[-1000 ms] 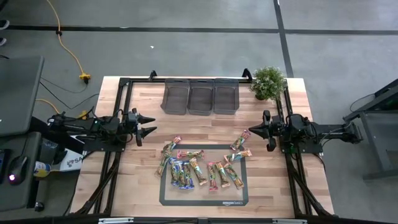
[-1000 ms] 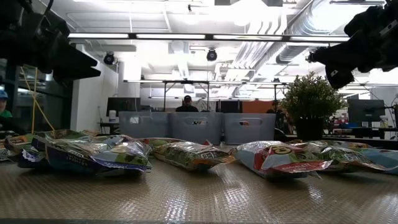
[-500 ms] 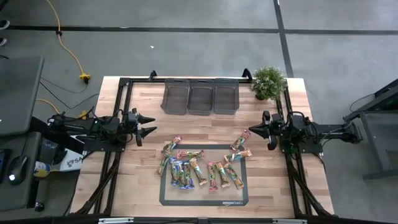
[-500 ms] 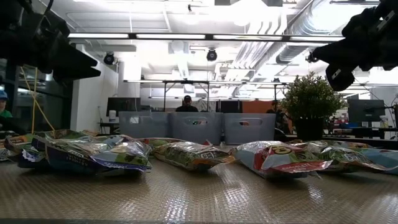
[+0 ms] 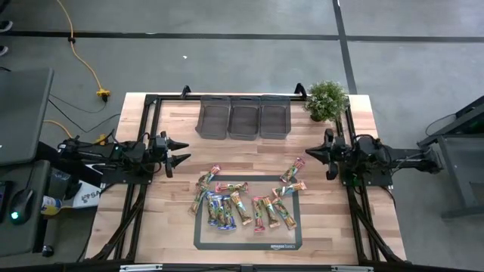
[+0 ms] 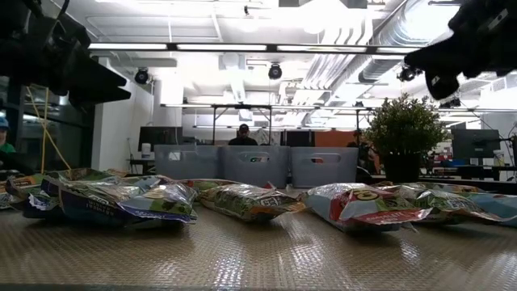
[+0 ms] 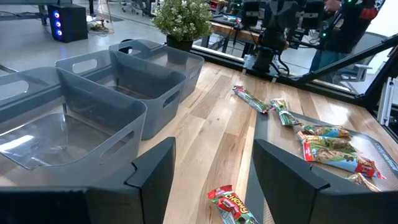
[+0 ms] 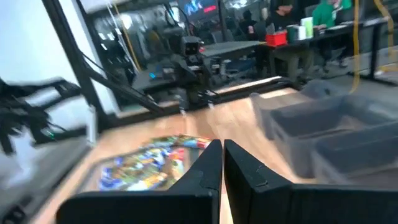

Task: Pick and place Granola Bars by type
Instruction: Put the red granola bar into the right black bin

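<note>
No sorting done: all Granola Bars (image 5: 242,205) lie outside the empty bins (image 5: 244,117); left hand (image 5: 180,150) apart, right hand (image 5: 310,155) together.

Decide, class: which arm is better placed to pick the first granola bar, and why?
Probably the right. The left gripper is open, close to the bars by the mat's near corner. The right gripper is nearer to a bar and already moving, though shut.
</note>
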You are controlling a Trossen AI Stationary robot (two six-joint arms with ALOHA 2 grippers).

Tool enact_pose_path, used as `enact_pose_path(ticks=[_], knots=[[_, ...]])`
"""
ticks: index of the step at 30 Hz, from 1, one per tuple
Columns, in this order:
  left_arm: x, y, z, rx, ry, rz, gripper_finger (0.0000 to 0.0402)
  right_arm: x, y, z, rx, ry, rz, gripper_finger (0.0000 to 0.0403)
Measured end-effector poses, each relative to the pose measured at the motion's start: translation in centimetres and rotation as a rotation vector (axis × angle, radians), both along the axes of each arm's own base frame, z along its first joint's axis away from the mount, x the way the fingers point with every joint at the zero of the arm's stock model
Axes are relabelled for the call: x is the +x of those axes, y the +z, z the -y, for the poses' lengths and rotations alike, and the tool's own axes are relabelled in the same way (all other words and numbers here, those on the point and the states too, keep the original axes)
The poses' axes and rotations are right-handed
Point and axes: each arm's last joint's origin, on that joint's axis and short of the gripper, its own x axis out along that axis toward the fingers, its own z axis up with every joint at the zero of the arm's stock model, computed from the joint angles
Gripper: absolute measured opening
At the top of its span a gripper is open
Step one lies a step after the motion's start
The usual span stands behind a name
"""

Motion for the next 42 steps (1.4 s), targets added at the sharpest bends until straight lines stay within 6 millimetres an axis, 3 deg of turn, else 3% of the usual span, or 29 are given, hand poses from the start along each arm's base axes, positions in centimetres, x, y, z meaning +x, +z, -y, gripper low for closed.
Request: enact_pose_path(ticks=[8,14,21,26,36,42], knots=[[0.0,0.0,0.0,0.0,0.0,0.0,0.0211,0.0,7.2,0.4,-0.252,-0.125,-0.247,0.0],[0.0,0.0,0.0,0.0,0.0,0.0,0.0211,2.6,10.4,0.5,-0.374,-0.107,-0.494,0.0],[0.0,0.0,0.0,0.0,0.0,0.0,0.0211,6.8,9.7,0.4,-0.429,0.052,-0.855,0.0],[0.0,0.0,0.0,0.0,0.001,0.0,0.0211,9.3,9.0,0.1,-0.477,0.203,-1.005,0.0],[0.0,0.0,0.0,0.0,0.0,0.0,0.0211,12.3,8.9,-0.1,-0.538,0.376,-1.125,0.0004],[0.0,0.0,0.0,0.0,0.0,0.0,0.0211,13.2,8.0,-0.4,-0.484,0.503,-1.112,0.0053]])
